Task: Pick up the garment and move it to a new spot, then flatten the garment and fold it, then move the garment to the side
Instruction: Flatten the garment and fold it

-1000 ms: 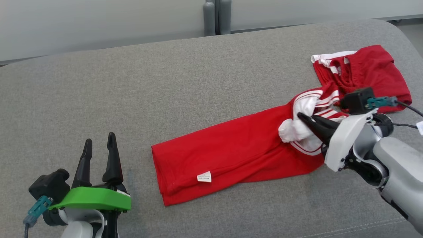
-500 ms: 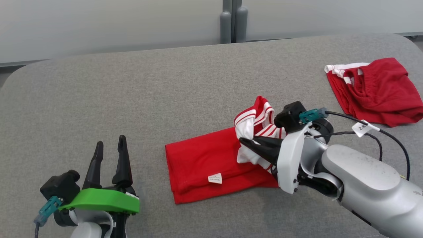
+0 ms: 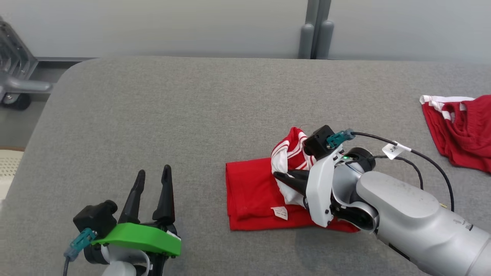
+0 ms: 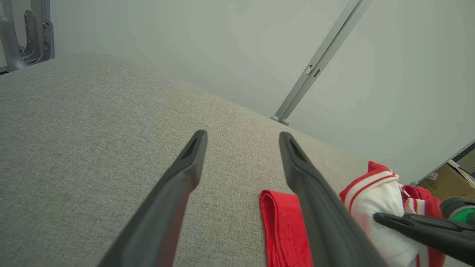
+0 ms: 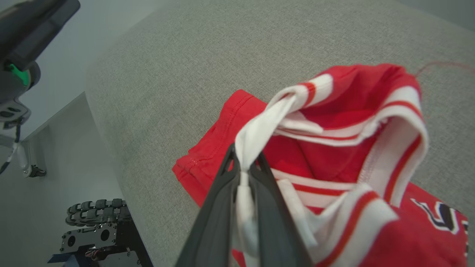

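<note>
Red garment [image 3: 253, 195] with white-striped trim on grey table [image 3: 172, 115]; black fingers [image 3: 134, 197].

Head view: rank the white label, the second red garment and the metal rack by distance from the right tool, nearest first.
From the right tool, shut on the red garment's striped trim:
1. White label, just below it on that garment.
2. Second red garment, far right edge.
3. Metal rack, far upper left.

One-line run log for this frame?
phase: folding | right gripper: jaws shut on garment, white-striped edge raised over flat half | left gripper: jaws open, off garment
</note>
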`<state>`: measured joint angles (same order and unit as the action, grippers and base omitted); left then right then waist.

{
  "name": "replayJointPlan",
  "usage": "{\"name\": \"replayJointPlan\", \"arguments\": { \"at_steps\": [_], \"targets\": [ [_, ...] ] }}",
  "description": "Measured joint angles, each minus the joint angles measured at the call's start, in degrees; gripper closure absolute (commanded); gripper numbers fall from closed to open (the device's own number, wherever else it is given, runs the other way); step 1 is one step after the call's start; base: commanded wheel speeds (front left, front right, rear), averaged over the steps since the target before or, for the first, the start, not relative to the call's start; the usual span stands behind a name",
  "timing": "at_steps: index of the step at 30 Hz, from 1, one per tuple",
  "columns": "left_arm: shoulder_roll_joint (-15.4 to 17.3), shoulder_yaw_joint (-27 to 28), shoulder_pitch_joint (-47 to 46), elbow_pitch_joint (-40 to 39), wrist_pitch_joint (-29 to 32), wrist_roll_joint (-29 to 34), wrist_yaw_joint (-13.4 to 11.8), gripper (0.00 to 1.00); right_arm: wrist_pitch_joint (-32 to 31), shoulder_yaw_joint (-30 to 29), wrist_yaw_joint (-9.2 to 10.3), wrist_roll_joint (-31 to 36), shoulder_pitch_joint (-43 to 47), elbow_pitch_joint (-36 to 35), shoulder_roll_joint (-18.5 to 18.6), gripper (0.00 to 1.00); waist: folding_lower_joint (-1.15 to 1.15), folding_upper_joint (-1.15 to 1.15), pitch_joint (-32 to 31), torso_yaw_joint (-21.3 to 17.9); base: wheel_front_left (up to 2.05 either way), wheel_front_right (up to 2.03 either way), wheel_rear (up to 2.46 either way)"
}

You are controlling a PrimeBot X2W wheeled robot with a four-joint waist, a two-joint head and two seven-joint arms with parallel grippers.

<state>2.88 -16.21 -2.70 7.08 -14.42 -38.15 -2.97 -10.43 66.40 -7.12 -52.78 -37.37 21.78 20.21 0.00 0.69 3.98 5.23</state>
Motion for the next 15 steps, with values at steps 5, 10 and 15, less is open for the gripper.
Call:
{"name": "replayJointPlan", "arguments": {
  "at_steps": [5, 10, 15],
  "targets": [
    [-0.05, -1.32, -0.01, 0.46, 0.0, 0.0, 0.03, 0.0, -0.88, 0.93, 0.0, -0.23, -0.46, 3.33, -2.45, 1.0, 0.0, 0.0, -0.36, 3.21, 0.0, 0.0, 0.0],
    [-0.05, -2.27, -0.02, 0.91, 0.0, 0.0, 0.29, 0.0, -1.52, 1.46, 0.0, -0.13, -2.22, 7.17, -4.12, 1.0, 0.0, 0.0, -0.56, 6.03, 0.0, 0.0, 0.0],
    [-0.08, -1.53, -0.01, 0.97, 0.0, 0.0, 0.26, 0.0, -2.33, 3.8, 0.0, 0.6, -3.37, 9.61, -5.89, 0.58, 0.0, 0.0, -0.86, 7.87, 0.0, 0.0, 0.0]
  ]
}}
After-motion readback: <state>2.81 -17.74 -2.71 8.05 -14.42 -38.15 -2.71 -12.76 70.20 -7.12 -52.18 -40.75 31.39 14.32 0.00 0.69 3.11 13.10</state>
